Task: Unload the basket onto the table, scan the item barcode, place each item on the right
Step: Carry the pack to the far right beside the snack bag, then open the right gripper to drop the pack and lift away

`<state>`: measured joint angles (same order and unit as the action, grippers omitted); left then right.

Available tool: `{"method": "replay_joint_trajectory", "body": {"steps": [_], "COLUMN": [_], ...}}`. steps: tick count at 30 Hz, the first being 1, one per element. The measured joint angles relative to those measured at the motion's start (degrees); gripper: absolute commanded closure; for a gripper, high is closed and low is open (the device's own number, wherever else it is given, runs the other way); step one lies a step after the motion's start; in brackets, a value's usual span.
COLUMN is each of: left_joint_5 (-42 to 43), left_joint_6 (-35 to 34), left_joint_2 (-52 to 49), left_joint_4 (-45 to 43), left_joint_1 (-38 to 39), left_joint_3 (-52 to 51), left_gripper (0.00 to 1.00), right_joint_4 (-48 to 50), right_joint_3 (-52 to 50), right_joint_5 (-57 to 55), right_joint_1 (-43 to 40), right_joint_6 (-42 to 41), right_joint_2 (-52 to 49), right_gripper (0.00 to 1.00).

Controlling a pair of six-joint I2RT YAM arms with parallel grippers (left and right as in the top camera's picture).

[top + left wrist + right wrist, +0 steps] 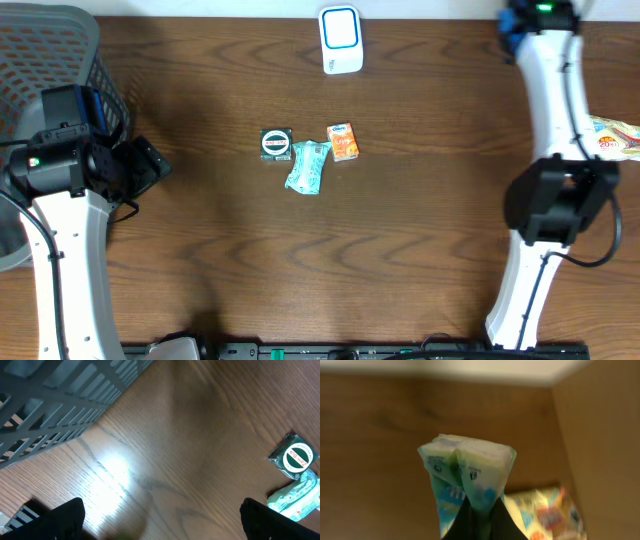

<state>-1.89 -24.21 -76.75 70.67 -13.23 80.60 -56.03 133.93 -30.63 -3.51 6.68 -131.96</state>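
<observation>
Slip risk: green packet pinched by thin edge only in right gripper, far right; may swing or drop away from scanner. Left gripper spread, empty.

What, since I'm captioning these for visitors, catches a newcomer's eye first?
The right gripper, shut on a pale green packet, fills the right wrist view. Overhead, a dark green packet, a teal packet and an orange packet cluster at centre; a white scanner stands at the far edge.

Mock shop checkout on a wood-grain table: white barcode scanner, small retail packets, mesh basket beside the left claw.
</observation>
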Motion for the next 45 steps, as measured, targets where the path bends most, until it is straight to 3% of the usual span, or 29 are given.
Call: {"method": "replay_joint_trajectory", "body": {"steps": [8,17,30,34,45], "left_joint_5": [0.0,0.0,0.0,0.0,0.0], "left_joint_6": [0.0,0.0,0.0,0.0,0.0], "left_joint_2": [0.0,0.0,0.0,0.0,0.0], "left_joint_4": [0.0,0.0,0.0,0.0,0.0], "left_joint_1": [0.0,0.0,0.0,0.0,0.0], "left_joint_3": [0.0,0.0,0.0,0.0,0.0], "left_gripper": [0.02,0.03,0.02,0.02,0.02], "right_joint_4": [-4.5,-0.2,16.3,16.4,12.2], "right_joint_3": [-1.5,-6.3,-16.9,-18.4,-18.6], "right_joint_5": [5.1,13.9,21.3,20.7,22.6], "right_joint_1": [-11.5,-20.4,-21.4,-21.4,-21.1], "right_joint_6": [-12.9,-17.0,-21.4,-22.1,-17.5], "right_joint_2": [-0.4,-0.6,-0.8,-0.8,0.9], "right_gripper": [0.94,0.97,0.82,0.72,0.63]}}
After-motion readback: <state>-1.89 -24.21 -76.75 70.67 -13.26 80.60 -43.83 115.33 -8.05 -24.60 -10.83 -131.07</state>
